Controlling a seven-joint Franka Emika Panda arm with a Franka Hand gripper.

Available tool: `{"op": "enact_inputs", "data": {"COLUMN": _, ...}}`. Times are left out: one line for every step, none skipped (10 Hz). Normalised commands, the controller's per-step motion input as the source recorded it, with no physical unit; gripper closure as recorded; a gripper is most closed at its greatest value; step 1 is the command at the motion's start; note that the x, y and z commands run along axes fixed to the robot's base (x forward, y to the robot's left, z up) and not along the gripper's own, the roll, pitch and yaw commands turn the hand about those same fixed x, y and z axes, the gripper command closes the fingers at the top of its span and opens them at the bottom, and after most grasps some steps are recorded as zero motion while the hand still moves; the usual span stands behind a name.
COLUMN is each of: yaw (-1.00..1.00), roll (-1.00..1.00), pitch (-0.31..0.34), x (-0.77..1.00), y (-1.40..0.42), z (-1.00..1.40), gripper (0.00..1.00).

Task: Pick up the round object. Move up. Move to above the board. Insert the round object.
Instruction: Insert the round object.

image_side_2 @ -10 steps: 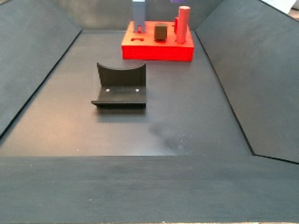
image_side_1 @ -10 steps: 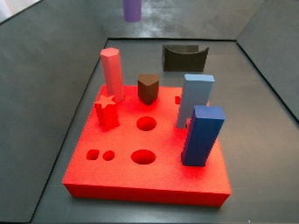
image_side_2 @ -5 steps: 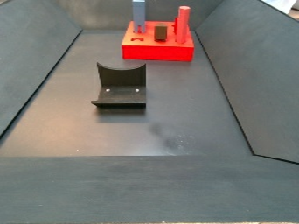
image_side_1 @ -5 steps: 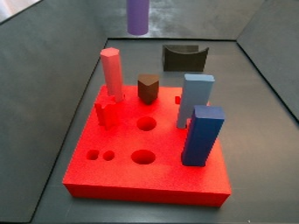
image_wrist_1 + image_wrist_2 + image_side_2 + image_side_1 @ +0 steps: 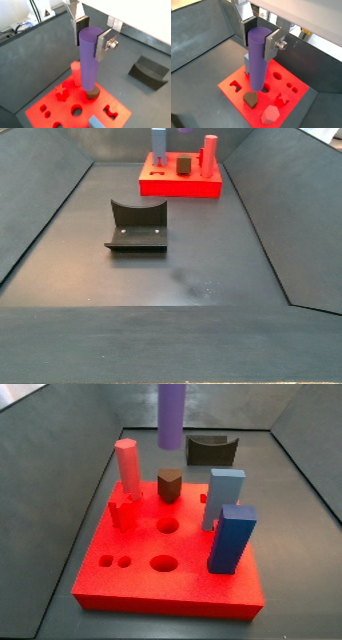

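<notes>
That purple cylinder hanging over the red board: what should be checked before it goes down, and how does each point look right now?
1. Grip: the gripper has its fingers clamped on the purple cylinder: ok.
2. Cylinder upright: vertical in a side view: ok.
3. Clear of the pieces: its lower end hangs above the brown peg and the salmon post: ok.
4. Free round holes in the red board: two open: ok.
5. Lined up over a round hole: cannot tell.

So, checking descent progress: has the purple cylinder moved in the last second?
Yes. In a side view the purple cylinder, held by the gripper, has come lower toward the fixture.
</notes>
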Motion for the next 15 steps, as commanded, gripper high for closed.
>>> {"op": "enact_inputs", "data": {"yaw": 0.0, "roll": 0.0, "pitch": -0.023, "x": 0.22, "y": -0.29, "z": -0.37, "gripper": 1.0}}
{"op": "enact_inputs", "data": {"yaw": 0.0, "roll": 0.0, "pitch": -0.034, "x": 0.15, "y": -0.26, "z": -0.45, "gripper": 1.0}}
{"op": "enact_inputs", "data": {"yaw": 0.0, "roll": 0.01, "pitch": -0.039, "x": 0.08, "y": -0.23, "z": -0.48, "gripper": 1.0}}
{"op": "enact_inputs", "data": {"yaw": 0.0, "roll": 0.02, "pitch": -0.04, "x": 0.03, "y": -0.2, "z": -0.48, "gripper": 1.0}}
{"op": "enact_inputs", "data": {"yaw": 0.0, "roll": 0.06, "pitch": -0.071, "x": 0.0, "y": -0.2, "z": -0.53, "gripper": 1.0}}
{"op": "enact_inputs", "data": {"yaw": 0.03, "roll": 0.11, "pitch": -0.116, "x": -0.01, "y": -0.25, "z": -0.48, "gripper": 1.0}}
{"op": "enact_inputs", "data": {"yaw": 0.04, "roll": 0.14, "pitch": -0.116, "x": -0.04, "y": -0.26, "z": -0.42, "gripper": 1.0}}
{"op": "enact_inputs", "data": {"yaw": 0.03, "roll": 0.12, "pitch": -0.08, "x": -0.01, "y": -0.22, "z": -0.39, "gripper": 1.0}}
{"op": "enact_inputs", "data": {"yaw": 0.01, "roll": 0.11, "pitch": -0.1, "x": -0.02, "y": -0.22, "z": -0.35, "gripper": 1.0}}
{"op": "enact_inputs", "data": {"yaw": 0.03, "roll": 0.14, "pitch": -0.101, "x": -0.06, "y": -0.22, "z": -0.34, "gripper": 1.0}}
{"op": "enact_inputs", "data": {"yaw": 0.01, "roll": 0.07, "pitch": -0.066, "x": -0.04, "y": -0.13, "z": -0.27, "gripper": 1.0}}
{"op": "enact_inputs", "data": {"yaw": 0.0, "roll": 0.02, "pitch": -0.046, "x": -0.01, "y": -0.06, "z": -0.22, "gripper": 1.0}}
{"op": "enact_inputs", "data": {"yaw": 0.0, "roll": 0.02, "pitch": -0.011, "x": 0.0, "y": -0.01, "z": -0.21, "gripper": 1.0}}
{"op": "enact_inputs", "data": {"yaw": 0.0, "roll": 0.03, "pitch": 0.0, "x": 0.0, "y": 0.0, "z": -0.2, "gripper": 1.0}}
{"op": "enact_inputs", "data": {"yaw": 0.0, "roll": 0.0, "pitch": -0.023, "x": -0.07, "y": 0.0, "z": -0.1, "gripper": 1.0}}
